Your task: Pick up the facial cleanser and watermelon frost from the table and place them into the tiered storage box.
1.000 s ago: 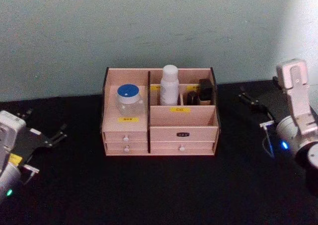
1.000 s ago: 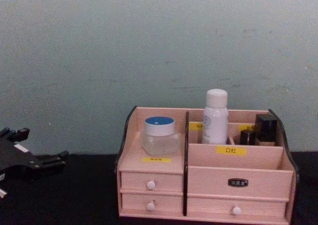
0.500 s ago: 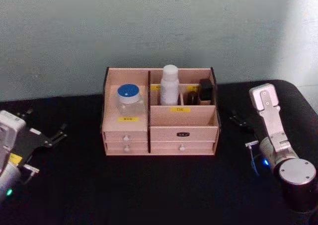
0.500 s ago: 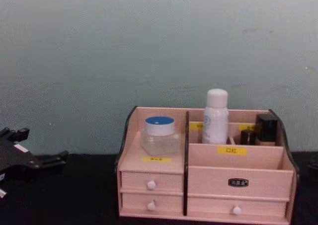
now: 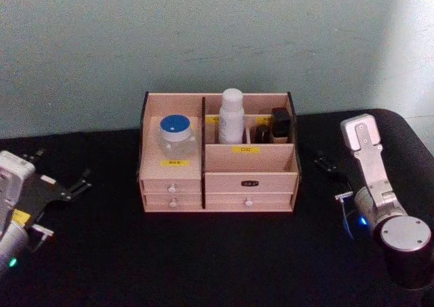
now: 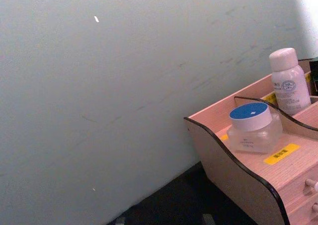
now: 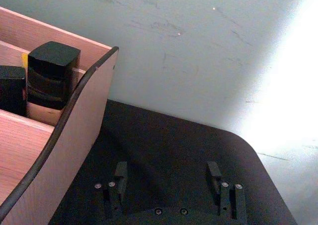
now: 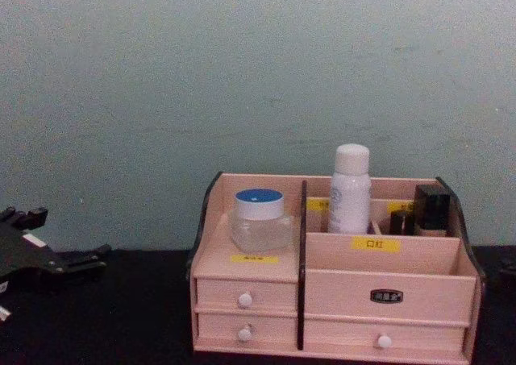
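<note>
Right gripper [image 7: 169,178], fingers spread and empty, low over black table [image 5: 224,253], just right of tiered storage box [image 5: 217,175]. Left gripper [image 5: 74,185] likewise spread, empty, well left. Inside box: blue-lidded clear jar [image 5: 176,135] on left shelf, white bottle [image 5: 231,116] in rear compartment, dark containers [image 5: 274,124] beside it. One yellow label reads 口红 (lipstick).

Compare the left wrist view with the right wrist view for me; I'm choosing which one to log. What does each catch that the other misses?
Left wrist view alone: the blue-lidded jar over a yellow label, and the white bottle behind it. Right wrist view alone: the black-capped containers at the box's other end, and the right gripper, fingers open above the black table. Both share the tiered storage box and the pale wall behind it.
</note>
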Robot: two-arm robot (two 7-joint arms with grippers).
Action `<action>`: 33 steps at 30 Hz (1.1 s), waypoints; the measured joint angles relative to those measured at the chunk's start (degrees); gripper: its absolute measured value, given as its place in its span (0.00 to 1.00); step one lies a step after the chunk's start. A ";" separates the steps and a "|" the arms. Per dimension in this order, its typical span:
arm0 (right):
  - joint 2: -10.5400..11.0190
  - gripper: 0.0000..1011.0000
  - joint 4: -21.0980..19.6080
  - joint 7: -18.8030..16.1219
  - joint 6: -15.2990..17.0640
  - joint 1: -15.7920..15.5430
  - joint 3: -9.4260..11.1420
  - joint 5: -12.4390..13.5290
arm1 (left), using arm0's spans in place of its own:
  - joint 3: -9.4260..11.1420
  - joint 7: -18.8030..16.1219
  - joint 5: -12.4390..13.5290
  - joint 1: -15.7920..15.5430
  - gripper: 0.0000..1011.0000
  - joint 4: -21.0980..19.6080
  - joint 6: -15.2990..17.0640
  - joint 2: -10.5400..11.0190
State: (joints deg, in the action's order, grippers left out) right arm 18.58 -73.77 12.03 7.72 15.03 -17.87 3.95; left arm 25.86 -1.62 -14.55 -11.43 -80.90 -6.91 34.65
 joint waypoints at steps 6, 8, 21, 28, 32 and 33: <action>0.08 0.99 -0.18 -0.08 0.01 -0.06 -0.04 0.05 | 0.00 0.00 0.00 0.00 0.99 0.00 0.00 0.00; 0.10 0.99 -0.21 -0.09 0.01 -0.07 -0.05 0.06 | 0.00 0.00 0.00 0.00 0.99 0.00 0.00 0.00; 0.16 0.99 -0.34 -0.19 0.06 -0.13 -0.08 0.11 | 0.00 0.00 0.00 0.00 0.99 0.00 0.00 0.00; 0.19 0.99 -0.38 -0.22 0.08 -0.15 -0.08 0.16 | 0.00 0.00 0.00 0.00 0.99 0.00 0.00 0.00; 0.20 0.99 -0.40 -0.22 0.08 -0.15 -0.08 0.18 | 0.00 0.00 0.00 0.00 0.99 0.00 0.00 0.00; 0.20 0.99 -0.41 -0.22 0.08 -0.15 -0.08 0.18 | 0.00 0.00 0.00 0.00 0.99 0.00 0.00 0.00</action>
State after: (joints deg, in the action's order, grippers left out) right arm 18.78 -74.17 11.81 7.80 14.88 -17.95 4.14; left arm 25.86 -1.62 -14.55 -11.43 -80.90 -6.91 34.65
